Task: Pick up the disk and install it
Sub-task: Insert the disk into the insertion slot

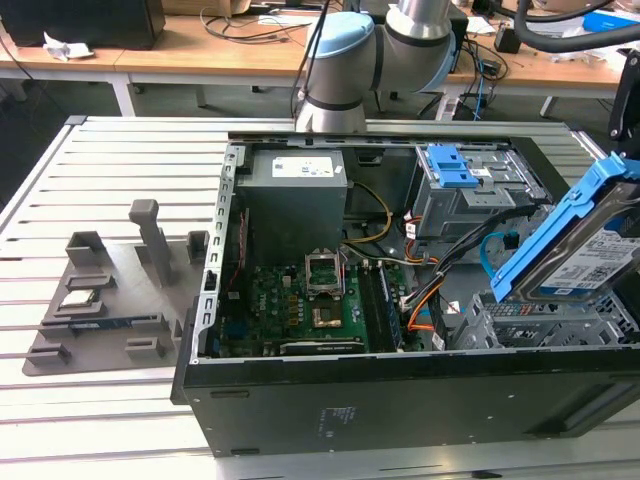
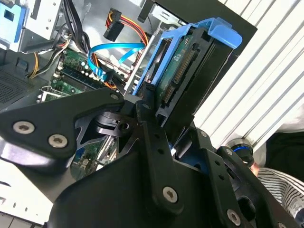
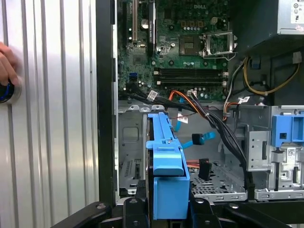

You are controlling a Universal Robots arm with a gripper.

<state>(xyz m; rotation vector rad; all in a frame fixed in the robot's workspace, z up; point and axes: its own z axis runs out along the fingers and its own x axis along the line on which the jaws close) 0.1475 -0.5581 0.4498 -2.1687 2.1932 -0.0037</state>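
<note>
Item: the disk (image 1: pixel 590 255), a silver drive with a white-and-blue label in a bright blue carrier frame, held tilted and lifted clear above the open computer case (image 1: pixel 330 405), at about 3 o'clock in the exterior view. Carried at a slant, probably so that one end can be led down into the metal drive cage (image 1: pixel 520 320) lying directly beneath it. Holder: the tool (image 2: pixel 164 118), its black fingers (image 2: pixel 149 123) clamped on the disk from both flat sides; in the second wrist view the connector edge of the disk faces back toward the camera, away from the case interior. In the first wrist view the blue frame (image 3: pixel 166 161) stands edge-on at 6 o'clock, lined up over the empty bay (image 3: pixel 130 152) of the cage, not yet seated. Surroundings: motherboard (image 1: pixel 300 300) on the case floor at centre, grey power supply (image 1: pixel 295 200) at 12 o'clock, a second cage with a blue latch plate (image 1: pixel 450 165) at 1 o'clock, loose blue and orange cables (image 3: pixel 199 140) lying near the bay and likely to want clearing. Outside the case, on the slatted surface (image 1: pixel 60 400), a grey parts fixture (image 1: pixel 110 290) at 9 o'clock. A person's hand (image 3: pixel 5 64) rests on the surface just beside the case.
</note>
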